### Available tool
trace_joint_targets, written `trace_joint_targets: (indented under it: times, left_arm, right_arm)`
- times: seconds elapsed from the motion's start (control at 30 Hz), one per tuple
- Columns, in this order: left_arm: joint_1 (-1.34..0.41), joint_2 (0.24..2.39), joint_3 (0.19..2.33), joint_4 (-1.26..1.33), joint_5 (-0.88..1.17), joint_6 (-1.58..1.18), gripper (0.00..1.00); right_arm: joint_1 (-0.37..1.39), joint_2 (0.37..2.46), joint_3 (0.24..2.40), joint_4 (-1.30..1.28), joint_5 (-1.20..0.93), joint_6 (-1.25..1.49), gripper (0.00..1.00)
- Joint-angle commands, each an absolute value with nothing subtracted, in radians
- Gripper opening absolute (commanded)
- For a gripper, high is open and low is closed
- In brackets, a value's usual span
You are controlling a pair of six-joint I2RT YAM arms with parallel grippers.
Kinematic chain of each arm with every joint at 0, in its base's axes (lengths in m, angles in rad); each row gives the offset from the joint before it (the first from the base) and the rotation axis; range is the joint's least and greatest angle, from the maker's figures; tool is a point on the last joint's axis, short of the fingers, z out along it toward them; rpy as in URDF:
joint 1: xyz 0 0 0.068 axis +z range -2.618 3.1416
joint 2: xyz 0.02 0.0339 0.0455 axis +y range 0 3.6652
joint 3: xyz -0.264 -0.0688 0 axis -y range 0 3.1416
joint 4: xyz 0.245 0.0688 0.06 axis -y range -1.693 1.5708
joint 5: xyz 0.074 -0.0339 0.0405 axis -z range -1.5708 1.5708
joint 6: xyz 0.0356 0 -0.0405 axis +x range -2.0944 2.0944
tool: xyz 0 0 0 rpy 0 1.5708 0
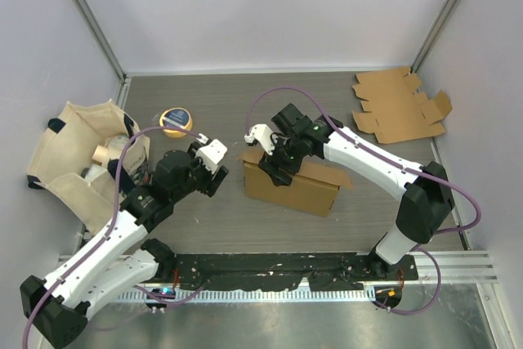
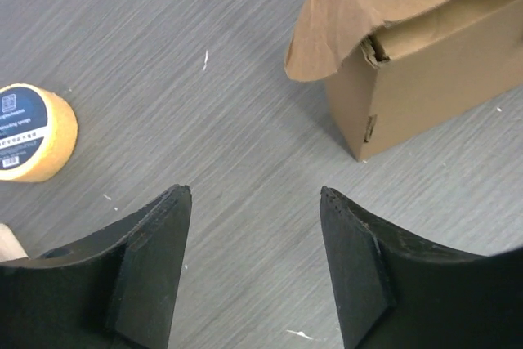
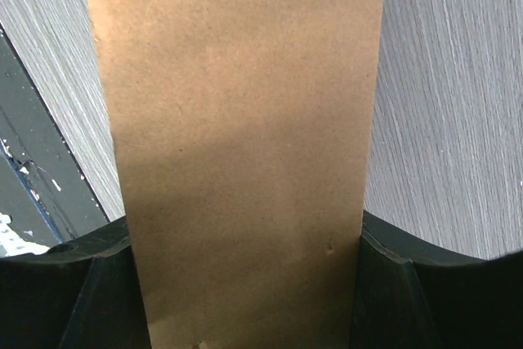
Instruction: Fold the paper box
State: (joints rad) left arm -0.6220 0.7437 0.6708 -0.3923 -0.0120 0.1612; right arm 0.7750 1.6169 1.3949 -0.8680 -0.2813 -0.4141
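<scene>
The brown paper box (image 1: 294, 187) stands in the middle of the table, set up as a long carton with a flap raised at its left end. My right gripper (image 1: 274, 157) comes down over that left end. In the right wrist view the box (image 3: 245, 145) fills the whole gap, and both black fingers press its sides. My left gripper (image 1: 216, 176) hangs just left of the box, apart from it. It is open over bare table (image 2: 255, 191). The box's corner (image 2: 433, 71) and curled flap (image 2: 343, 6) lie beyond its fingertips.
A yellow tape roll (image 1: 176, 120) lies behind the left gripper and shows again in the left wrist view (image 2: 33, 132). A beige cloth bag (image 1: 82, 153) holding items sits at far left. A flat unfolded cardboard blank (image 1: 400, 108) lies at back right.
</scene>
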Motion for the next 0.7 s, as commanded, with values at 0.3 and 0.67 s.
trace_joint_targets:
  times: [0.3,0.67]
  left_arm:
    - [-0.63,0.948,0.747,-0.13,0.055,0.256,0.57]
    - [-0.678,1.008,0.755,-0.051,0.061,0.258,0.56]
  right_arm:
    - [0.772,1.591,1.407,-0.839,-0.318,-0.399,0.56]
    - [0.769,1.585,1.405,-0.824,-0.324,-0.39,0.55]
